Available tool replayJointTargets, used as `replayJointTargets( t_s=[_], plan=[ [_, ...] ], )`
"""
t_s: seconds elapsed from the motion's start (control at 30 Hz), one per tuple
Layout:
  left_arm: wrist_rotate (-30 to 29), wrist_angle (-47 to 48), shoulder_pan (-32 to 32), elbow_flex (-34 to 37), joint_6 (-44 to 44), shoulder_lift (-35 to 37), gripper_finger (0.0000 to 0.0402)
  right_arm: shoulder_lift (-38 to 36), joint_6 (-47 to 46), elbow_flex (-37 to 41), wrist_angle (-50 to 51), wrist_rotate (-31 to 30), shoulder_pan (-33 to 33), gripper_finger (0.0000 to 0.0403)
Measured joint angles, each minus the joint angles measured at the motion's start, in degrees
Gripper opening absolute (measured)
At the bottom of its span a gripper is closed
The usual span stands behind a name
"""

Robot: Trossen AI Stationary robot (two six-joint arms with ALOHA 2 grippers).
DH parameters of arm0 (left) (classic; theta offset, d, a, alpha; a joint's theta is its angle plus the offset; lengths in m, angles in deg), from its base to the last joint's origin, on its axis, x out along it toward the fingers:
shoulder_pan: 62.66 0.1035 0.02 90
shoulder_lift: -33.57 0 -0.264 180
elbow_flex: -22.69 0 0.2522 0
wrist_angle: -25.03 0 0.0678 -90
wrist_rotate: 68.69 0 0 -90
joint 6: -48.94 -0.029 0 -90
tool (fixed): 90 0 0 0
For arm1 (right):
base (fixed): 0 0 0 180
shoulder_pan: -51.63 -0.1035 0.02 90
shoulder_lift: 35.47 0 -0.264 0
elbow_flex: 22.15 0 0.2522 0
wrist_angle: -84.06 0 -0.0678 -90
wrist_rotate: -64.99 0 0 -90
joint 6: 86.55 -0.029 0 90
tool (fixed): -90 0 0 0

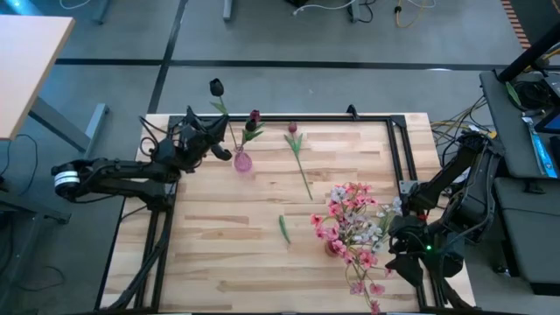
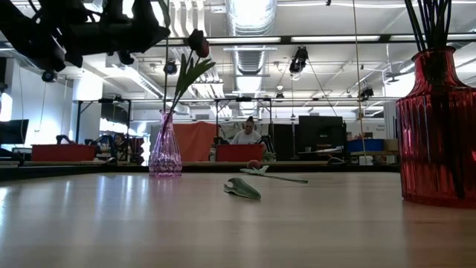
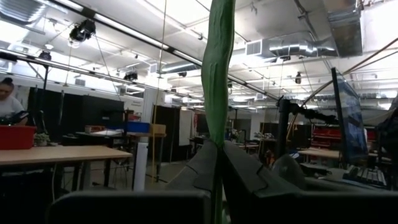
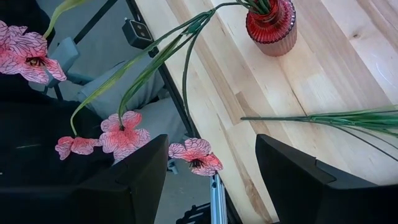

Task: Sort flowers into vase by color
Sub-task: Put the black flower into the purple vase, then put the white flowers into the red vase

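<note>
Nearest the low camera, the red vase (image 2: pixel 436 126) stands on the desk (image 1: pixel 262 262), holding the pink sprays (image 1: pixel 354 223). Behind it lie a loose leaf (image 2: pixel 242 188) and one maroon tulip (image 1: pixel 298 150). Left gripper (image 1: pixel 210 137) is clamped on a dark tulip (image 1: pixel 217 87) beside the pink vase (image 1: pixel 242 161); right gripper (image 1: pixel 395 249) is open, empty.

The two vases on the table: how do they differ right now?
The pink vase is small, pale and translucent, standing near the table's far edge; the red vase is darker, ribbed and sits nearer the right side. The pink vase holds a maroon tulip and a black one; the red vase holds a spray of pink blooms. The left hand is beside the pink vase. Both stand upright.
</note>
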Motion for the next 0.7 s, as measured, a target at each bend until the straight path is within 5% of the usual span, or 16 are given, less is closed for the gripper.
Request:
replayJointTargets(
  t_s=[0.27, 0.7],
  plan=[
    [0.01, 0.07, 0.0, 0.0, 0.07, -0.25, 0.0005, 0.0, 0.0, 0.0, -0.01, 0.0, -0.01, 0.0233],
    [-0.01, 0.15, 0.0, 0.0, 1.07, -0.25, 0.0069, 0.0, -0.02, 0.0, -0.01, 0.02, 0.0, 0.0233]
  ],
)
